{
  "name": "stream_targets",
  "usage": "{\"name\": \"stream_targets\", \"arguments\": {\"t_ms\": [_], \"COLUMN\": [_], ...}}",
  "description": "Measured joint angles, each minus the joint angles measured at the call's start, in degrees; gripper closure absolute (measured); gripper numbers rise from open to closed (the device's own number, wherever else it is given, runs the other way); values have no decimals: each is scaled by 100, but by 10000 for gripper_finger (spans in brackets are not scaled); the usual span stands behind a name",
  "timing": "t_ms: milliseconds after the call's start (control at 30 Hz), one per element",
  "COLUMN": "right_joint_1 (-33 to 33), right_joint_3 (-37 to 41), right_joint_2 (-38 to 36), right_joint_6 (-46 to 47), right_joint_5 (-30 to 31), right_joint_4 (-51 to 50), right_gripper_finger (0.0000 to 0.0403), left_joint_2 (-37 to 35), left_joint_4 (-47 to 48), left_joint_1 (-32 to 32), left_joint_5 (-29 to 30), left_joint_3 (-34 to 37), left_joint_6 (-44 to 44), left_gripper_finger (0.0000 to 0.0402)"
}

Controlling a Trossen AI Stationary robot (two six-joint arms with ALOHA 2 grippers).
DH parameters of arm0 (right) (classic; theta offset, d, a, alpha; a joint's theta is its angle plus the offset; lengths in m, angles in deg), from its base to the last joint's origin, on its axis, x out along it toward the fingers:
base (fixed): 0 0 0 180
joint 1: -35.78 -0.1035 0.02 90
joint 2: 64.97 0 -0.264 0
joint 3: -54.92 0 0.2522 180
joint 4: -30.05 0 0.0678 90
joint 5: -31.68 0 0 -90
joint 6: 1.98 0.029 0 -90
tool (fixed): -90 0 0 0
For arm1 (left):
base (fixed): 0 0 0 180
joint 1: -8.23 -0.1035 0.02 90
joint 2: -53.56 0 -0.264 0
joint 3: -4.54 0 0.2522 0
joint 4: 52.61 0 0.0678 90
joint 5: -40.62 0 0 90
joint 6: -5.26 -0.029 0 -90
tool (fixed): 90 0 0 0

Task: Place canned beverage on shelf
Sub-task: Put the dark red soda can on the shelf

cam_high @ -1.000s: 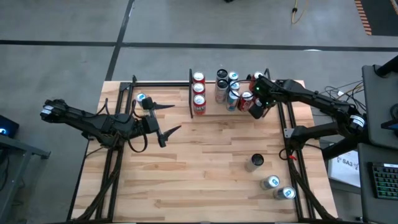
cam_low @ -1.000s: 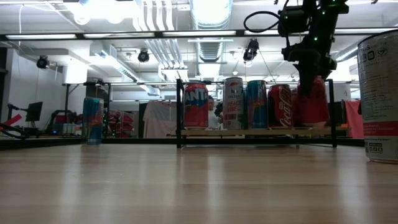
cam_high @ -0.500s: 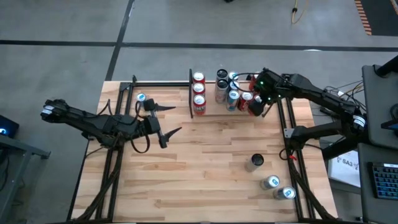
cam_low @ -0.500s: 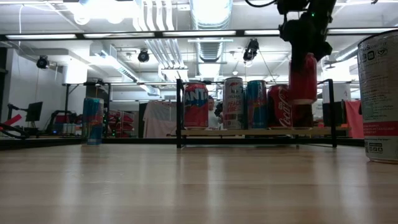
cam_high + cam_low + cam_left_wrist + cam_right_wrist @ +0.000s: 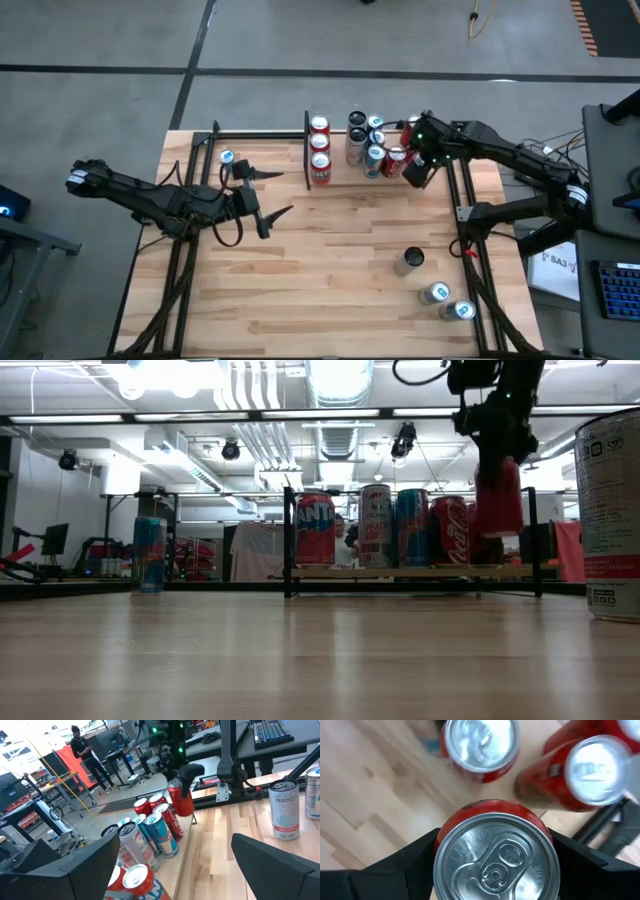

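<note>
The worktop (image 5: 330, 260) is pale butcher-block wood, smooth with a dull sheen. The red can (image 5: 495, 855) has a glossy painted wall and a bright brushed-metal lid; the fingers (image 5: 395, 865) around it are matt black. The shelf (image 5: 410, 572) is light wood with thin black metal rails.

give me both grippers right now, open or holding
left gripper: open, empty, above the table's left part.
right gripper: shut on a red can, lifted over the shelf.
</note>
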Motion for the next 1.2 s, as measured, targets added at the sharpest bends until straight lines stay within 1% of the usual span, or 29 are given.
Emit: {"name": "stream_targets", "arguments": {"t_ms": [133,333,567,633,800,1167,1200], "right_joint_1": [-1,15,61,63,63,68,68], "right_joint_3": [335,666,710,710,711,712,712], "right_joint_2": [5,11,11,11,11,11,11], "right_joint_6": [-21,14,-97,-232,-240,72,91], "right_joint_5": [-16,20,172,165,122,131,132], "right_joint_4": [432,572,829,797,741,762,764], "right_gripper_finger": [111,111,111,111,111,111,106], "left_joint_2": [0,0,-2,-2,-2,-2,-2], "left_joint_4": [17,17,17,20,20,22,22], "left_joint_1": [1,0,0,0,0,0,1], "left_joint_5": [1,2,2,2,2,2,2], "left_joint_3": [0,0,0,0,0,0,0], "left_joint_6": [46,46,46,46,46,46,45], "left_gripper_finger": [33,33,33,33,33,33,33]}}
